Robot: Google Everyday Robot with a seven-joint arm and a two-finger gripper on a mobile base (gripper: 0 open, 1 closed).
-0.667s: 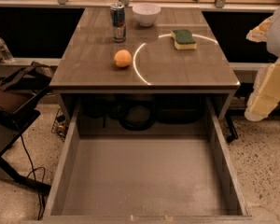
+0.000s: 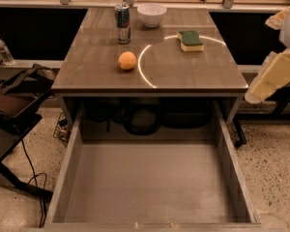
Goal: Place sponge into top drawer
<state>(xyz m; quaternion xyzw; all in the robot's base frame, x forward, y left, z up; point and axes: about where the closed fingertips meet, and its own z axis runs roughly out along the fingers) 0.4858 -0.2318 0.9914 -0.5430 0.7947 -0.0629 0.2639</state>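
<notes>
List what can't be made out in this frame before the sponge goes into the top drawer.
- gripper: partly outside the camera view, past the right edge; its pale fingers show.
- can: label too blurred to read.
- top drawer: front cut off by the bottom edge.
- black loops under the tabletop: shadow hides what they are.
- sponge: underside hidden against the tabletop.
</notes>
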